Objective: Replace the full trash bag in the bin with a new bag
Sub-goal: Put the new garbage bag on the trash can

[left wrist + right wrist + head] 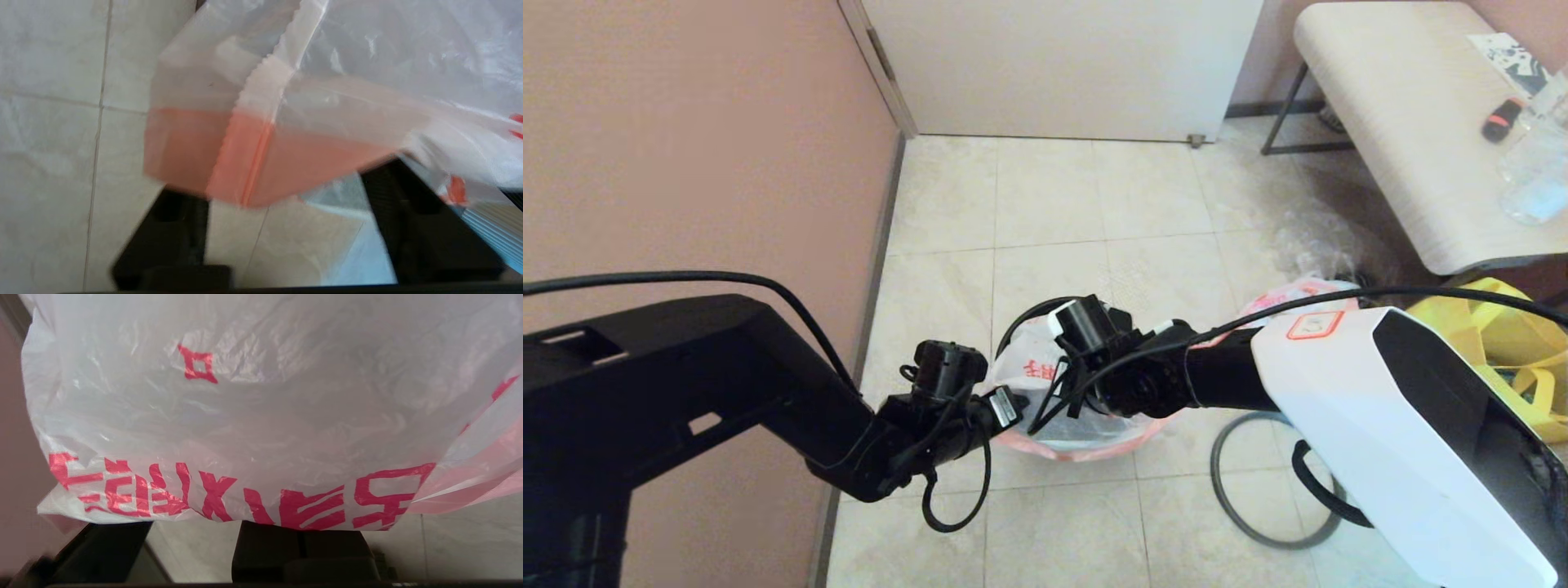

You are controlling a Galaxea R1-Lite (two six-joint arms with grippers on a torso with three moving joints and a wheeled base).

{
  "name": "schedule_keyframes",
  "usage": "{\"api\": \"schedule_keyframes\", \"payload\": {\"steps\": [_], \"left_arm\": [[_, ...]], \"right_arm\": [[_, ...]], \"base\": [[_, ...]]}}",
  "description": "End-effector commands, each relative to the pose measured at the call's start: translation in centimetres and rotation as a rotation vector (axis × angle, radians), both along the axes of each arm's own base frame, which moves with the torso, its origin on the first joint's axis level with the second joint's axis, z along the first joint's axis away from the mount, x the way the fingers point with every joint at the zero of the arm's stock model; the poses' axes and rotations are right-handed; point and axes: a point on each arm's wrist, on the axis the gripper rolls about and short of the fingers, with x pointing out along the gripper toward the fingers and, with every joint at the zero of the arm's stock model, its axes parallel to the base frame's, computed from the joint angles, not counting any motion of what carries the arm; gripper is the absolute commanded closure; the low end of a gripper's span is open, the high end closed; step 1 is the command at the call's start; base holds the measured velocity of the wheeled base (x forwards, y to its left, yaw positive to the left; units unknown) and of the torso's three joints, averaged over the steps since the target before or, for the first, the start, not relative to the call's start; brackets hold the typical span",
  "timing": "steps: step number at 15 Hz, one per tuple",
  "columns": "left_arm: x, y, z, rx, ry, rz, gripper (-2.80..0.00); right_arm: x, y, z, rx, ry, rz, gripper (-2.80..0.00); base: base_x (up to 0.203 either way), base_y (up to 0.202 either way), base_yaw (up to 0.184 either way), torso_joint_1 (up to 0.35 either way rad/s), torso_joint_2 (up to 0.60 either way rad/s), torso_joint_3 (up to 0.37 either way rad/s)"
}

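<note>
Soft even daylight; blurred left-wrist view

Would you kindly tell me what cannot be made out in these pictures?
- Bin: head view, only an arc of its rim shows; the new bag and the right arm cover the rest.
- Full trash bag: head view, mostly behind the right arm.
- Left gripper: left wrist view, blur hides whether it touches the new bag's pink edge.

Pale tiled floor (1062, 204) under black bin (1018, 327), grey hoop (1241, 523), full trash bag (1298, 292), yellow tote (1503, 343)
</note>
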Motion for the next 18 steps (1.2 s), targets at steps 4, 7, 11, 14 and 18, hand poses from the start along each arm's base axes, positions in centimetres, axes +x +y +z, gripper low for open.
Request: {"api": "schedule_keyframes", "payload": {"steps": [4, 7, 11, 14, 18], "left_arm": [[2.7, 0.4, -1.0, 0.013, -0.079, 0.018, -2.80], [3.9, 0.0, -1.8, 0.025, -0.090, 0.013, -2.80], [5.0, 0.0, -2.8, 0.049, -0.093, 0.020, -2.80], [5.4, 0.1, -3.1, 0.072, -0.101, 0.026, 0.00], [5.4, 0.1, -3.1, 0.073, -0.101, 0.025, 0.00]], "right_arm": [[-0.2, -0.2, 1.2, 0.021, -0.011, 0.000, 0.00], [0.1, -0.9, 1.6, 0.034, -0.002, 0.000, 0.00], [0.5, -1.3, 1.7, 0.057, 0.012, 0.016, 0.00], [0.6, -1.5, 1.8, 0.060, 0.014, 0.017, 0.00], [0.5, -1.6, 2.3, 0.069, 0.008, 0.015, 0.00]], "base": [[0.000, 0.000, 0.000, 0.000, 0.00, 0.000], [0.000, 0.000, 0.000, 0.000, 0.00, 0.000], [0.000, 0.000, 0.000, 0.000, 0.00, 0.000], [0.000, 0.000, 0.000, 0.000, 0.00, 0.000], [0.000, 0.000, 0.000, 0.000, 0.00, 0.000]]}}
